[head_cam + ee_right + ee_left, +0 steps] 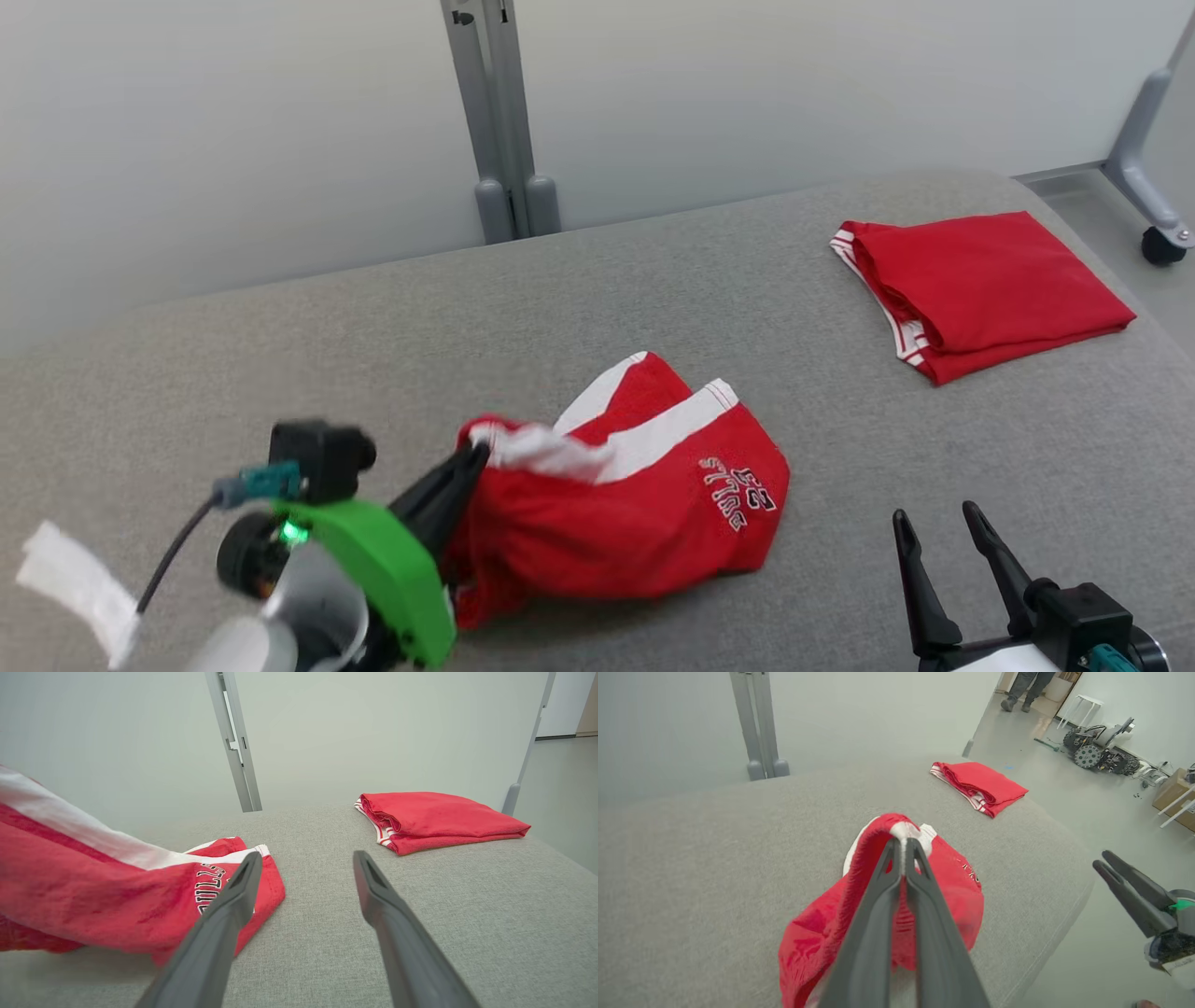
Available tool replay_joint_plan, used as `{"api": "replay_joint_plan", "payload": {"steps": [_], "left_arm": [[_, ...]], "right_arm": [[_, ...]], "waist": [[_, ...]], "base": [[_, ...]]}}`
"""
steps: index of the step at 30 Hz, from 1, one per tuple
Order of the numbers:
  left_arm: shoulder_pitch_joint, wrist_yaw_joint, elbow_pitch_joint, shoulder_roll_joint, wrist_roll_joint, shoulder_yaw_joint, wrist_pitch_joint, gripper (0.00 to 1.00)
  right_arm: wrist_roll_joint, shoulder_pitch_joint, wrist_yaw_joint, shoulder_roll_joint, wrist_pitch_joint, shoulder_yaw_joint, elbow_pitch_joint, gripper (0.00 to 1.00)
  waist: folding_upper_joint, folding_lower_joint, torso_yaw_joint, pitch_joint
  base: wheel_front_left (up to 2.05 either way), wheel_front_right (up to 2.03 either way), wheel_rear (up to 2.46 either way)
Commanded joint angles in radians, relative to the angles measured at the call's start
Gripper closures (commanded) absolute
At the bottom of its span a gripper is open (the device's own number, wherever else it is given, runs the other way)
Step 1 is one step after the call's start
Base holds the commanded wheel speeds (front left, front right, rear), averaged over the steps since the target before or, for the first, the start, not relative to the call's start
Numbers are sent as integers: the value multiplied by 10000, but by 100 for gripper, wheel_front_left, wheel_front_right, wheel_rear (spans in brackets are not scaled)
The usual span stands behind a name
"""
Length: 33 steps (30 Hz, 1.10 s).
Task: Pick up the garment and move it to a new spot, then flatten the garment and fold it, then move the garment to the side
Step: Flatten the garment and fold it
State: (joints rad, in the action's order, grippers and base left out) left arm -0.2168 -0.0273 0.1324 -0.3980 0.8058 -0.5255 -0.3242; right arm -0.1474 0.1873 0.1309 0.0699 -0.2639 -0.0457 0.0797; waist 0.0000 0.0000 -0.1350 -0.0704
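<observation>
**Item 1, left gripper (476, 457):** Clenched. Its 2 dark fingers (871, 924) are pressed together on a bunched red-and-white edge of the garment (644, 504); the left wrist view shows the cloth pinched right at the fingertips. The pinched edge stands raised above the grey padded table (280, 373). The remainder of the cloth hangs down from the grip and rests crumpled on the surface.

**Item 2, garment:** Red fabric with white side bands and the lettering "BULLS" with the number 23, which reads sideways in the head view. It sits near the middle of the table, toward the robot's left. It is just ahead of the green housing (392, 569) on the left arm.

**Item 3, right gripper (934, 511):** Released. Its jaws stand wide apart and empty. It hovers over the near right part of the table, apart from the garment in the head view. In the right wrist view 1 finger overlaps the garment's lettered corner, and contact there cannot be confirmed.

**Item 4, surroundings:** 1 folded red cloth (980, 289) with white trim lies flat near the far right corner of the table, well apart from the garment. A grey post (495, 121) stands behind the table against a pale wall. The left wrist view shows a person's legs (1024, 688) and a wheeled machine (1099, 749) on the floor beyond the table.
</observation>
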Motion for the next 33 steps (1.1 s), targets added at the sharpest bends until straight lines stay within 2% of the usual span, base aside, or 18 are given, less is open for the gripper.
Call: {"api": "replay_joint_plan", "payload": {"steps": [1,4,6,12,17,23,30,32,33], "left_arm": [[641,-232,119,-302,1,119,118,100],[1825,-617,173,-548,250,370,369,100],[2226,-698,26,-664,322,512,543,100],[2468,-512,-827,-578,314,672,1140,100],[2116,-309,-1494,-273,261,645,1628,100],[1780,-78,-1973,45,154,438,1856,100],[1442,122,-2414,301,87,206,1975,100],[1369,176,-2502,372,73,160,2018,100],[1346,186,-2541,390,63,147,2029,100]], "right_arm": [[-118,56,-3,89,-1,-31,8,0],[-569,-172,-3,360,-3,-406,558,0],[-921,-520,-3,724,-10,-833,1080,0],[-2160,-2552,-3,2111,-5,-2656,2646,0],[-3491,-4850,-1,2730,1231,-4161,3690,0],[-4560,-6557,-4,2661,2866,-5300,5208,0],[-5086,-7281,-3,2394,2847,-5918,6439,0],[-5196,-7387,-3,2399,2754,-6196,6585,11],[-5251,-7437,-3,2410,2697,-6302,6645,55]], "waist": [[0,0,414,162],[0,0,804,307],[0,0,1087,420],[0,0,1792,797],[0,0,2197,1169],[0,0,2547,1458],[0,0,2714,1702],[0,0,2718,1739],[0,0,2713,1749]], "base": [[0,0,0],[0,0,0],[0,0,0],[0,0,0],[0,0,0],[0,0,0],[0,0,0],[0,0,0],[0,0,0]]}}
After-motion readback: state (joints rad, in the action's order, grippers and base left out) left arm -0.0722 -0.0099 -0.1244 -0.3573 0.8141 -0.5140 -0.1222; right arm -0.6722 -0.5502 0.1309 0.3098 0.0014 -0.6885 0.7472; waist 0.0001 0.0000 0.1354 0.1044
